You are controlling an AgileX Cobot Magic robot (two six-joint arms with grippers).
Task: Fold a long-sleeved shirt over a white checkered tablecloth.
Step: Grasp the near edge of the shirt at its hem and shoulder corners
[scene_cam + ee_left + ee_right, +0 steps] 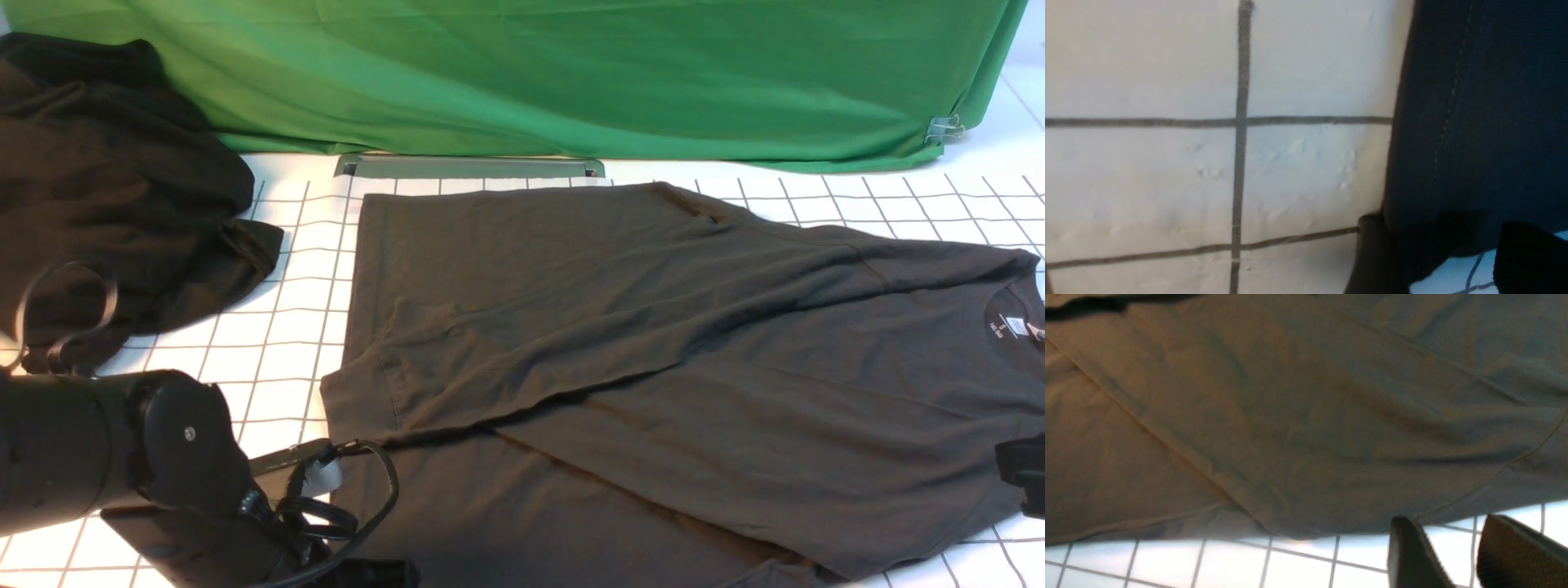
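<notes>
- The left gripper (1449,223) has its jaws spread, with the stitched hem at the near-left of the long-sleeved shirt (653,343) lying between them.
- The right gripper (1447,520) also has spread jaws, just beside the shirt's near-right edge.
- The shirt lies flat on the white checkered tablecloth (277,327), collar to the right.
- It looks soft, light and limp, so pinch the seamed edges.

A staged lab bench — green fabric backdrop (571,73) held by a binder clip (944,128), gridded tablecloth (277,343) beneath.
</notes>
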